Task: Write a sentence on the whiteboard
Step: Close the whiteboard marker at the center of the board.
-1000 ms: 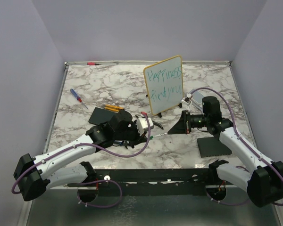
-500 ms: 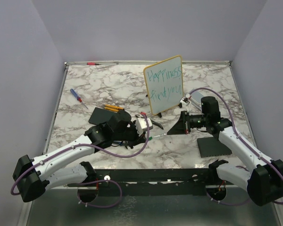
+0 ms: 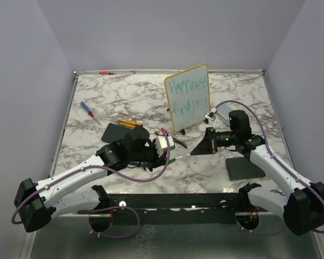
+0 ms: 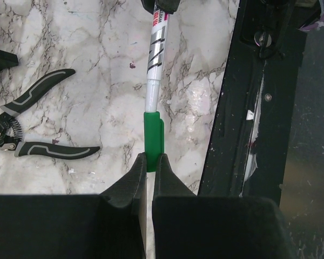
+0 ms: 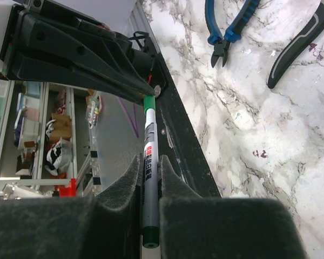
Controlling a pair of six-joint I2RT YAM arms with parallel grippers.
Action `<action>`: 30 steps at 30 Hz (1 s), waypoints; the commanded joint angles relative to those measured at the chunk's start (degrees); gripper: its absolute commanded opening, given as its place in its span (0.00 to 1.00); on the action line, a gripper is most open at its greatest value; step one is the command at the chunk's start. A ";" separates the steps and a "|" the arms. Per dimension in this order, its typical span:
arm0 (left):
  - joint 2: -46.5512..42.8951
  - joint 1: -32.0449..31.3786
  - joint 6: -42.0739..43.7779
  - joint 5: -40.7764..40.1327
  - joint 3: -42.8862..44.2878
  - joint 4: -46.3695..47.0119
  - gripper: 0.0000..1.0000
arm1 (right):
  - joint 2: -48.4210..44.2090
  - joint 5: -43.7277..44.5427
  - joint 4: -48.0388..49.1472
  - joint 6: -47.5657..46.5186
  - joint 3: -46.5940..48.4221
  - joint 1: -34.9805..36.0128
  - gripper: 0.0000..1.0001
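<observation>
The whiteboard [image 3: 198,115] is standing upright on the bench [image 3: 124,97], at about 1 o'clock from the bench centre. The sentence [image 3: 188,86] is showing on its face in teal, two lines, reading "Happiness find you". Judgement: the writing looks complete, and the step in hand is capping the marker.

The marker [image 4: 155,59] is lying nearly level in the air between the two arms, at about 6 o'clock of the board and well apart from it. The left gripper [image 4: 150,164] is pinching the green cap [image 4: 152,140] with its jaws narrow. The right gripper [image 5: 150,162] is clamping the marker's barrel, jaws likewise narrow, with the cap end pointing away toward the left arm. The white barrel is entering the cap. Whether the cap is fully seated cannot be told from these views.

Notes for doing the step well:
- Both wrists should be keeping to one line, so that the barrel is running straight into the cap. Any angle would be bending the joint or smearing the tip.
- The push should be coming along the marker's axis only, slowly, until the seam closes.
- Neither gripper should be letting go until the cap is holding by itself. After that, one side can be releasing while the other is carrying the marker.

The grey-handled pliers [image 4: 43,145] are lying on the bench at 9 o'clock of the cap in the left wrist view, so any set-down should be steering away from them.
</observation>
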 commanded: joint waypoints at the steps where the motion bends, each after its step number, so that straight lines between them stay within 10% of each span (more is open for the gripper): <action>1: -0.99 -1.01 0.28 2.92 1.07 1.56 0.00 | 0.33 -1.32 -1.47 -0.88 1.64 0.33 0.01; 30: -2.38 -1.68 -2.70 -1.76 -0.50 6.99 0.00 | 7.16 -2.35 2.90 0.63 1.64 9.71 0.01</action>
